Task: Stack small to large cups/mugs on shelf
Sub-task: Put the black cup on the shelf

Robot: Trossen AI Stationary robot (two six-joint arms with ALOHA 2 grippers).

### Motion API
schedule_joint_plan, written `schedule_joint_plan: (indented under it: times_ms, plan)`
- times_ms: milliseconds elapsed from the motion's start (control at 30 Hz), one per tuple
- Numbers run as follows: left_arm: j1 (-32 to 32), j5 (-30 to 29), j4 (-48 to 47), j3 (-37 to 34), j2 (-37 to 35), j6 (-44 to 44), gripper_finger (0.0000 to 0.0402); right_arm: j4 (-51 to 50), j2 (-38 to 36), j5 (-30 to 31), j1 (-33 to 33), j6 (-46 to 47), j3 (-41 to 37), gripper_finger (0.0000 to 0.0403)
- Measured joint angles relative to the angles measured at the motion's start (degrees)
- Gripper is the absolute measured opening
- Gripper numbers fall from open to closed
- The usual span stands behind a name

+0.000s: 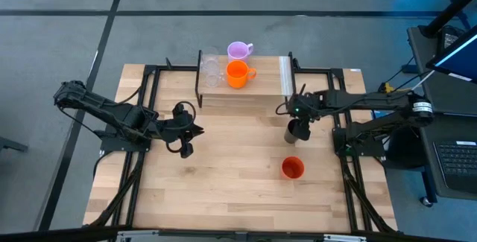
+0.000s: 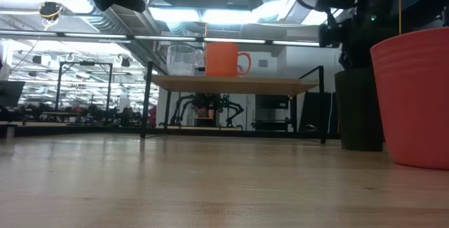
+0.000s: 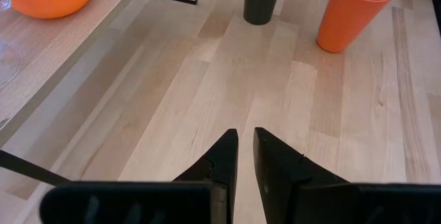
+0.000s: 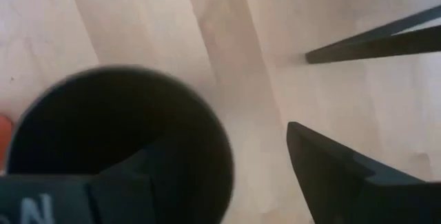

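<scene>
Black cup (image 1: 297, 130) stands upright on the tabletop (image 1: 223, 175), just in front of the shelf (image 1: 246, 94). My right gripper (image 1: 299, 120) sits directly above its rim, fingers about half open. One finger (image 4: 344, 176) shows clear of the cup wall, so nothing is gripped yet. I judge this straddle prepares a rim grasp.

The orange-red cup (image 1: 292, 168) waits nearer the table's front, apart from the black one. On the shelf stand the orange handled mug (image 1: 238, 74) and a clear glass (image 1: 211, 69); the lilac mug (image 1: 238, 50) sits behind them. My left gripper (image 1: 186, 144) rests idle at mid-table, fingers almost closed, empty.
</scene>
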Motion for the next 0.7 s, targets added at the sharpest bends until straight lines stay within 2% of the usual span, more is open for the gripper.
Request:
schedule_joint_plan:
  times_ms: [100,167,267,367,400,600,700]
  plan:
    - [0.00,0.00,0.00,0.00,-0.01,0.00,0.0041,0.15,0.00,-1.24,-0.30,0.01,-1.38,0.0215]
    - [-0.01,0.00,-0.02,0.00,-0.01,0.00,0.0041,0.23,0.00,-1.30,-0.31,0.00,-1.64,0.0188]
    - [0.01,0.00,-0.02,0.00,0.02,0.00,0.0041,0.28,0.02,-1.27,-0.31,0.00,-0.71,0.0122]
    - [0.01,0.00,-0.02,0.00,0.00,0.02,0.0041,0.00,0.02,-1.33,-0.29,-0.18,2.20,0.0032]
    - [0.00,0.00,-0.02,0.00,0.01,0.01,0.0041,-0.69,0.04,-1.30,-0.29,-0.21,3.59,0.0018]
    - [0.00,0.00,-0.04,0.00,0.00,0.02,0.0041,-10.58,0.07,-2.25,-0.29,1.71,18.77,0.0007]
    - [-0.01,0.00,-0.03,0.00,-0.01,0.04,0.0041,-11.01,0.05,-0.20,-0.57,0.15,28.30,0.0007]
